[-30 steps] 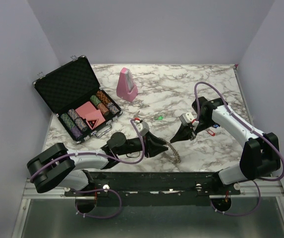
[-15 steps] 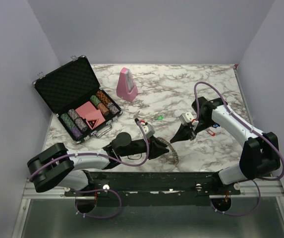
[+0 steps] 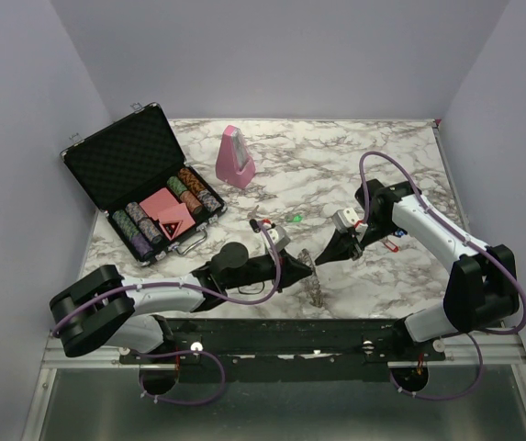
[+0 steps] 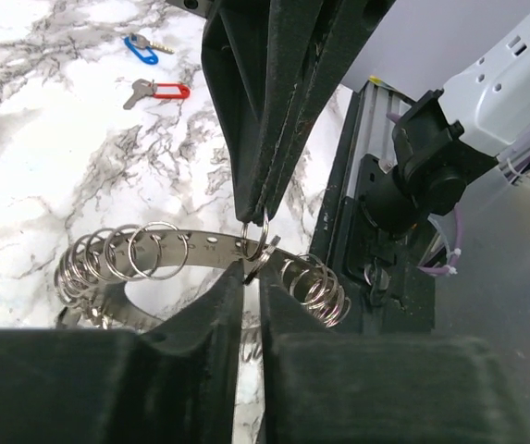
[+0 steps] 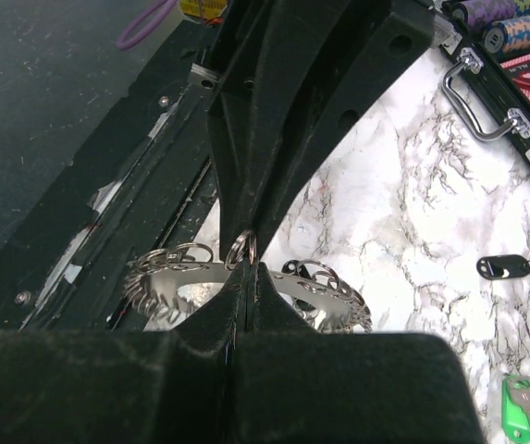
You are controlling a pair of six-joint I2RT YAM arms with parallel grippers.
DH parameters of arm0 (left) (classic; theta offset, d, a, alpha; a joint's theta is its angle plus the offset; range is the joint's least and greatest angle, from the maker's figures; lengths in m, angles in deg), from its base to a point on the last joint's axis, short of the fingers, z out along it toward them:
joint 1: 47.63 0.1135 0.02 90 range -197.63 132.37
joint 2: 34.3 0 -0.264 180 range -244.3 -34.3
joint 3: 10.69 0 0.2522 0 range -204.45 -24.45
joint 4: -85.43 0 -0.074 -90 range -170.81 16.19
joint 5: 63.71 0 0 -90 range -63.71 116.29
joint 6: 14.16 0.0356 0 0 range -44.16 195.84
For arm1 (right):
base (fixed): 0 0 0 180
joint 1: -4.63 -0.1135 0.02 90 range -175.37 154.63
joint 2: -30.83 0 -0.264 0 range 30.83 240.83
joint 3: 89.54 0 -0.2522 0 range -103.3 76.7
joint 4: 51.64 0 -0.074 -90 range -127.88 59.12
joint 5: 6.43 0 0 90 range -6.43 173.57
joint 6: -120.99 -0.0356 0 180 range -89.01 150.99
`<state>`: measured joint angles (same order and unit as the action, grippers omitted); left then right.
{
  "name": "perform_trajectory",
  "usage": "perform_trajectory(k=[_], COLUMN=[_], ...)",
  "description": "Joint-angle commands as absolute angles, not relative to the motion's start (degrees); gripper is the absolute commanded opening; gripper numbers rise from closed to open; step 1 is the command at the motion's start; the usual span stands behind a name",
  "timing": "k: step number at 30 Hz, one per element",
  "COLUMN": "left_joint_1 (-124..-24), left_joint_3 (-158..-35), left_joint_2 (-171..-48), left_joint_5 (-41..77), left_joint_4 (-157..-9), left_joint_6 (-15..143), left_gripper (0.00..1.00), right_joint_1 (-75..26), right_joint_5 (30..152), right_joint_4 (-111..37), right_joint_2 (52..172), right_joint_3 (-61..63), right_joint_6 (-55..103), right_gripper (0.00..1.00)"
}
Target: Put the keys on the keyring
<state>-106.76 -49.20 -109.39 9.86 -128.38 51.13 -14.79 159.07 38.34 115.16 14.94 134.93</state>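
Lower middle, top view | left gripper [image 4: 251, 270] nearly shut, clamping bumpy silvery metal keyring [image 4: 163, 250], probably steadying it | right gripper [image 5: 246, 264] fully shut, pinching one loop [image 5: 240, 248]

Keys [image 4: 167, 91] seemingly right of keyring [image 4: 181, 248].

1. From above and behind the arm bases, we look down over the whole table [image 3: 336, 165].
2. Our left wrist view skims rightward, close over the marble.
3. Our right wrist view faces left; both share the keyring [image 4: 191, 248] [image 5: 158, 277].
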Motion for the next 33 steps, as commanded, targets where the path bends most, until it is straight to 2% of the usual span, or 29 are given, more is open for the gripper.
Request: perform_trajectory(k=[1,4,12,19,23,29,33], left_joint_1=[-107.2,-107.2,-107.2,-107.2,-107.2,-107.2,-107.2], left_joint_3=[-50.8,-50.7,-49.2,-48.5,-49.1,-49.2,-48.9], left_joint_2=[-108.6,-108.3,-104.9,-99.5,-97.1,-93.3,-91.3], left_joint_5=[10.5,10.5,11.2,12.5,12.0,8.8,6.0], left_joint_4=[-127.0,-126.6,-125.8,-119.9,-116.5,-113.2,-111.6], left_joint_6=[51.2,51.1,54.0,62.5,69.3,83.5,92.5], left_gripper=[0.11,0.00,0.00,0.00,0.00,0.00,0.00], right_joint_1=[-15.1,-15.1,-15.1,-15.1,-15.1,-15.1,-15.1], right_joint_5=[160.9,160.9,160.9,161.3,162.3,165.5,166.9], right_joint_4=[38.5,38.5,38.2,35.9,33.8,31.4,33.2], right_joint_2=[115.5,115.3,115.3,115.2,114.8,112.7,111.1], right_joint_3=[15.5,15.5,15.5,15.5,15.3,13.9,12.7], right_joint_6=[135.1,135.1,134.5,130.1,126.0,118.5,118.3], right_gripper=[0.00,0.00,0.01,0.07,0.15,0.41,0.49])
